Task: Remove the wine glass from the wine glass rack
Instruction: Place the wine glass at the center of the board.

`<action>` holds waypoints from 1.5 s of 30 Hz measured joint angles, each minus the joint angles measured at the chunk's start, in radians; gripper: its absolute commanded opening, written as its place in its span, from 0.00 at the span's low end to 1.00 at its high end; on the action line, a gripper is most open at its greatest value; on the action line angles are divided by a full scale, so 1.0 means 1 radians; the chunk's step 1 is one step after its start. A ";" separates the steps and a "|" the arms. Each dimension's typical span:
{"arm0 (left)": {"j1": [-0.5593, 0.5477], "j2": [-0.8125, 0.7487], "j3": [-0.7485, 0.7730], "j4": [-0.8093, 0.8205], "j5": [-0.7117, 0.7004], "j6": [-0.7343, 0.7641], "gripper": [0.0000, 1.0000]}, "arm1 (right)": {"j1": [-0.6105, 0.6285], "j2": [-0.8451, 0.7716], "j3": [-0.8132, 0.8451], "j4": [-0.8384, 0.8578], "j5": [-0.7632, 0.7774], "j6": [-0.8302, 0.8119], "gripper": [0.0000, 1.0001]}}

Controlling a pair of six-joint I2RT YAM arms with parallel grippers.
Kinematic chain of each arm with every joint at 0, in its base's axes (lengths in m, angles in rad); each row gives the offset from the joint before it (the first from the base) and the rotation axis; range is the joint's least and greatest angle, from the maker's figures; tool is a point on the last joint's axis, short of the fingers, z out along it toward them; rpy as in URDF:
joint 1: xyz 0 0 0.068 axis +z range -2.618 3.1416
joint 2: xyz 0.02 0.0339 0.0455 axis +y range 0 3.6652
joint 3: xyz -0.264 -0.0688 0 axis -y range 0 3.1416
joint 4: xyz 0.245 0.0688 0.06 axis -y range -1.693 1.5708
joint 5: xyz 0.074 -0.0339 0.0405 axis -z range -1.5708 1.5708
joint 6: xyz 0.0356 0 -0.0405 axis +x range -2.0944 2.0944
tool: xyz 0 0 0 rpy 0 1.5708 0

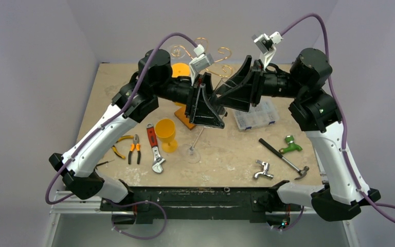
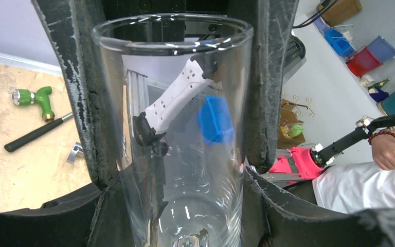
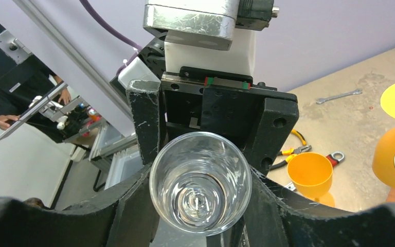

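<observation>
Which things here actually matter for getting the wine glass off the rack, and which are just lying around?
Part of the job:
wine glass, gripped by left gripper and right gripper
wine glass rack

Just lying about:
orange goblet
pliers
adjustable wrench
hammer
green nozzle
clear parts box
metal fitting

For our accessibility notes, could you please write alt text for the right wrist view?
A clear wine glass, seen down its open mouth, is held between the black fingers of the right gripper and the facing left gripper; an orange cup stands on the table.
</observation>
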 measured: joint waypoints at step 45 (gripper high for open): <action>-0.003 -0.003 0.003 -0.084 -0.084 0.063 0.99 | 0.008 -0.038 -0.001 -0.185 0.058 -0.148 0.00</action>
